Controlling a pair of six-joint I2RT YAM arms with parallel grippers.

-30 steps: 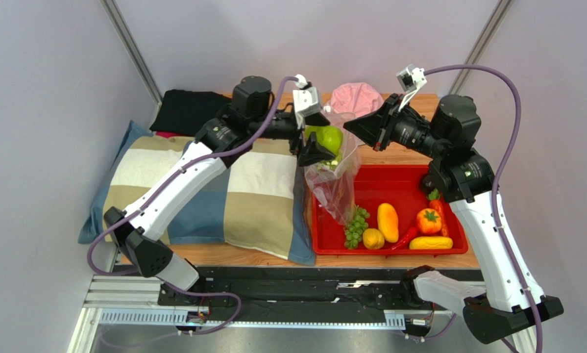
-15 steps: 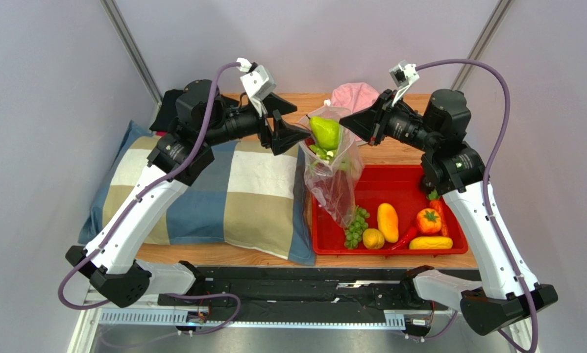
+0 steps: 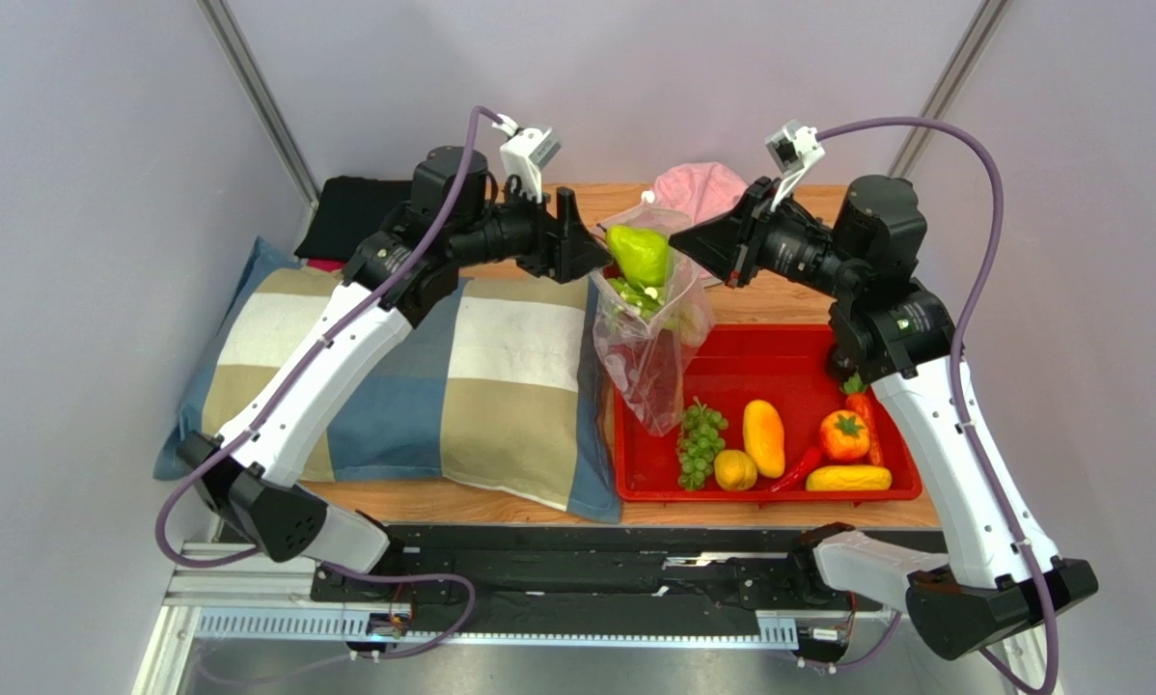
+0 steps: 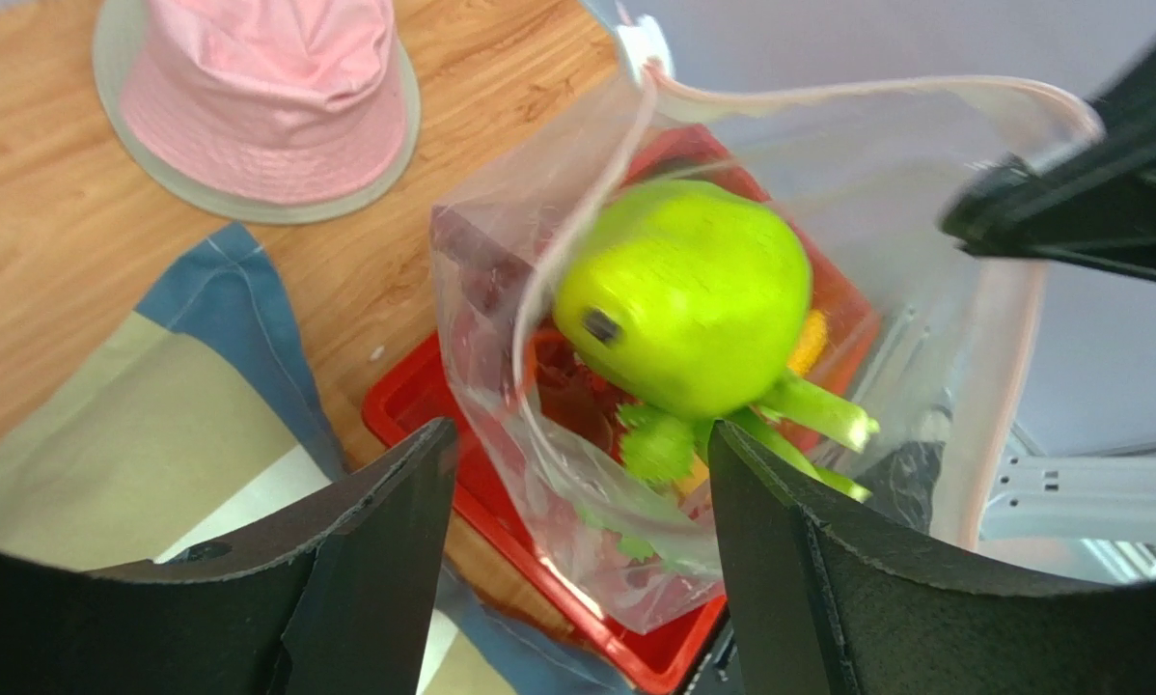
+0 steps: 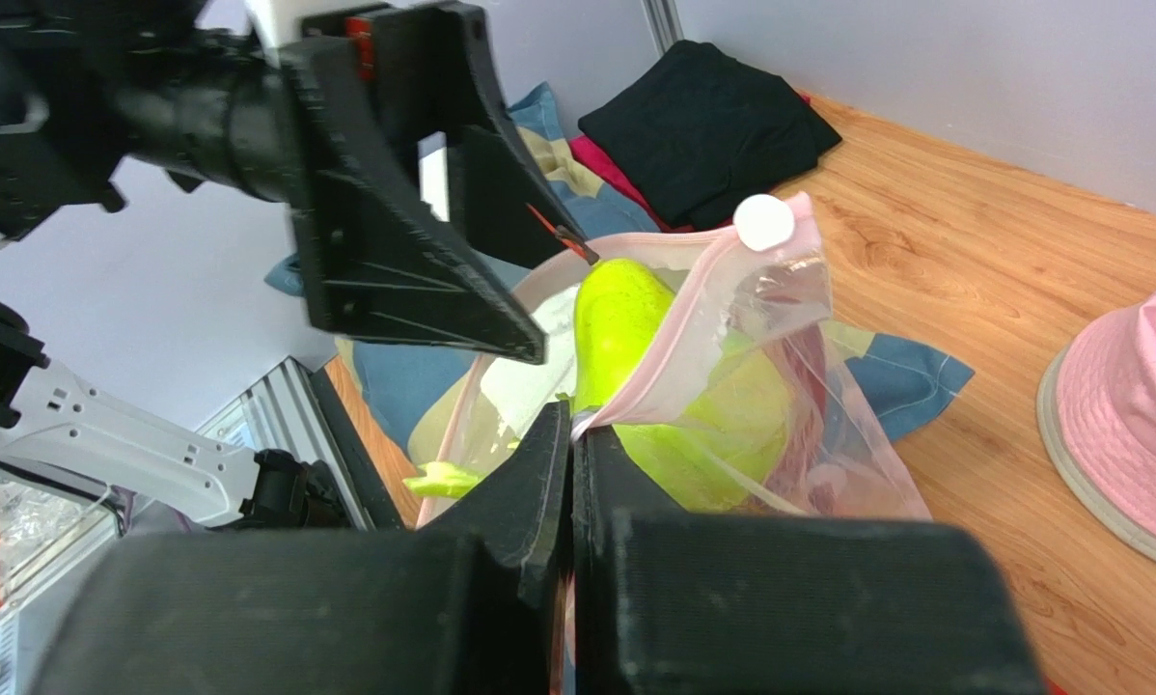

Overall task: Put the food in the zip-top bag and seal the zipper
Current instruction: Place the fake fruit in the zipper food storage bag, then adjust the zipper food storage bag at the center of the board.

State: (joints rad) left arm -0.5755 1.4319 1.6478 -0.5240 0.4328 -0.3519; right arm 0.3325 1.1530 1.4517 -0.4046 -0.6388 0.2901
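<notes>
The clear dotted zip-top bag hangs above the red tray's left end, its mouth open. My right gripper is shut on its mouth edge, where the zipper strip with a white slider runs. The green pear sits in the mouth, with the celery stalk under it. My left gripper is open and empty just left of the bag, and the pear lies beyond its fingers. The grape bunch lies in the tray. I cannot make out the lobster.
The red tray holds orange, yellow and red toy foods beside the grapes. A pink hat sits behind the bag. A checked pillow lies to the left, and a black cloth lies at the back left.
My left gripper let go of the pear, which now rests in the bag's mouth. It drew back left, then came back close to the bag. The right gripper kept its hold on the bag.
</notes>
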